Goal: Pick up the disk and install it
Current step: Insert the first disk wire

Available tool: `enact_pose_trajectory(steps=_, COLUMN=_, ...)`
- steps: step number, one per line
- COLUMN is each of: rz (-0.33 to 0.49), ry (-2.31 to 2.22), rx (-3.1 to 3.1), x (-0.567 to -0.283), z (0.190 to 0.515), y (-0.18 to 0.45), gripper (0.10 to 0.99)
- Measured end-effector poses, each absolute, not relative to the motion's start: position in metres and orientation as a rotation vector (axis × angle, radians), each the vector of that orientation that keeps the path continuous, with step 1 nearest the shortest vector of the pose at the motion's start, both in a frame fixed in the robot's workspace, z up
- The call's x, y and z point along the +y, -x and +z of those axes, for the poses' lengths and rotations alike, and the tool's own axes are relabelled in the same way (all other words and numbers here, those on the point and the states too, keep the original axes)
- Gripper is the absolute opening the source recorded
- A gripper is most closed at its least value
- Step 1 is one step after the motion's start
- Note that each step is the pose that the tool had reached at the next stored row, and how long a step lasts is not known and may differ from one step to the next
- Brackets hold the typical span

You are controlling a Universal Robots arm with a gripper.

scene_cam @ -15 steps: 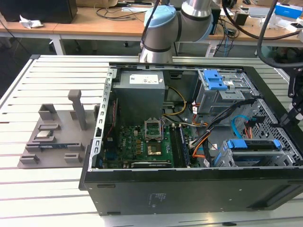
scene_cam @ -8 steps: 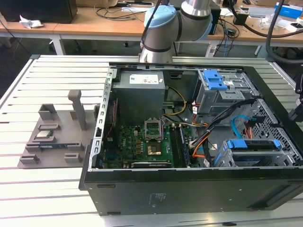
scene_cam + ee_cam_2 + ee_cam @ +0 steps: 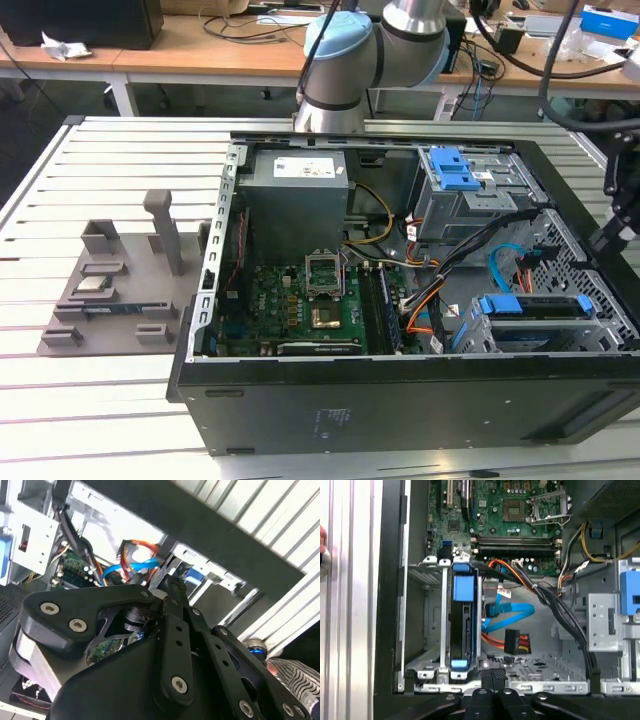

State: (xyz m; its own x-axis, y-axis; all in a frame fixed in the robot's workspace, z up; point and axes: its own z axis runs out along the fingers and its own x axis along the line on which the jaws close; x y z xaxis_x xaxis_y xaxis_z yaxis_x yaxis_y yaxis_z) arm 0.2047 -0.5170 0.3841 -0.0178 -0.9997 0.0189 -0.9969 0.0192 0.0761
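Observation:
The disk (image 3: 463,625) stands on edge in the drive bay of the open computer case (image 3: 400,400). Its blue frame (image 3: 463,587) shows along the top edge. In the exterior view the disk (image 3: 535,306) sits in the cage at the case's near right corner. My gripper (image 3: 493,676) hovers just outside the case wall beside that bay. Its black fingers are shut together with nothing between them. In the exterior view the gripper (image 3: 615,235) appears as black parts at the right edge. Its linkage (image 3: 172,630) shows in the second wrist view.
Blue and orange cables (image 3: 510,617) lie loose beside the bay. A blue latch on a grey cage (image 3: 455,170), the motherboard (image 3: 300,300) and the power supply (image 3: 295,195) fill the case. A grey fixture (image 3: 110,290) stands on the slatted table. A person's hand (image 3: 322,547) is near the case.

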Motion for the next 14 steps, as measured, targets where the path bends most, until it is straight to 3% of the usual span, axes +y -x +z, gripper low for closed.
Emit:
enact_pose_trajectory(steps=13, rz=-0.060, ry=-2.152, rx=-2.192, x=-0.497, z=0.367, y=-0.183, gripper=0.114)
enact_pose_trajectory(steps=14, rz=-0.059, ry=-2.152, rx=-2.192, x=-0.497, z=0.367, y=-0.183, gripper=0.235)
